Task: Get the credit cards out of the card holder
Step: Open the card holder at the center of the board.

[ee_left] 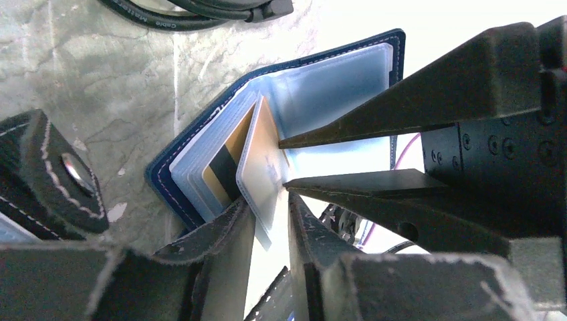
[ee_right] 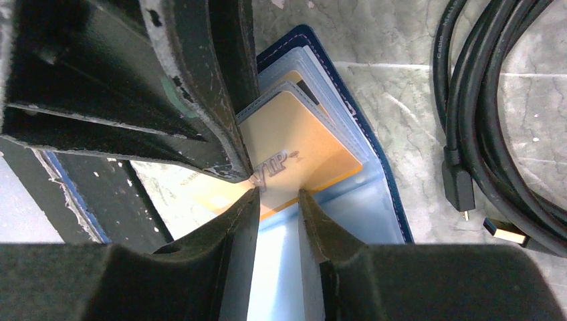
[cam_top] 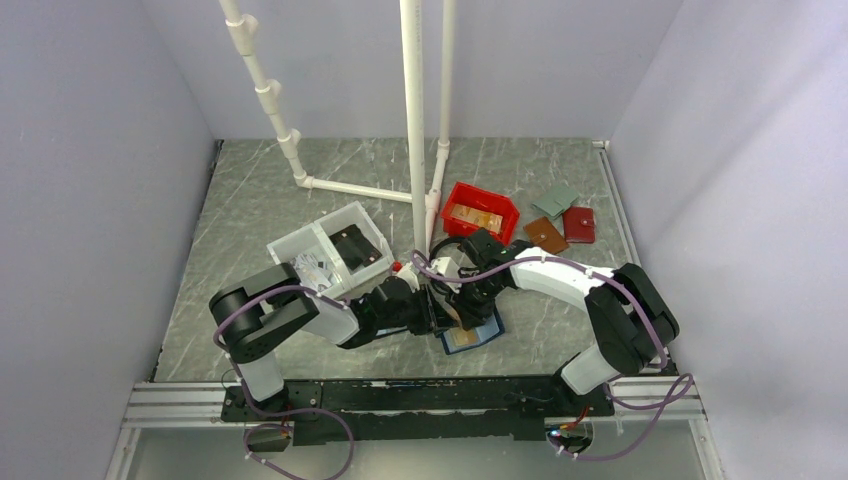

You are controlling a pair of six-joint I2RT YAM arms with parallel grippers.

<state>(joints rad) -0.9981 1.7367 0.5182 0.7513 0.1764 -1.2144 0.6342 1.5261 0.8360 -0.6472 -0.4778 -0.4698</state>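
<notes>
Right now, working from the left: the left gripper (ee_left: 270,207) reaches in from 9 o'clock on the overhead view. Its fingers are only a sliver apart, with one clear sleeve leaf standing between them. I cannot tell whether they actually bite it; my read is that it is there to keep the leaves spread.

The card holder (ee_left: 334,87) lies open on the table (ee_left: 100,67) between the two grippers, navy cover down, light-blue pockets up. The credit cards (ee_right: 294,144) are not yet out: a gold one sits in its pocket. The left wrist view shows a black stripe on another card beneath it; only the right wrist view shows the face, stamped VIP.

The right gripper (ee_right: 277,195) enters from 3 o'clock, fingers parted and holding nothing, tips at that card's exposed edge, lined up to pinch, I judge. The overhead hides all contact. A black cable (ee_right: 481,100) lies further out at 12 o'clock, apart.
</notes>
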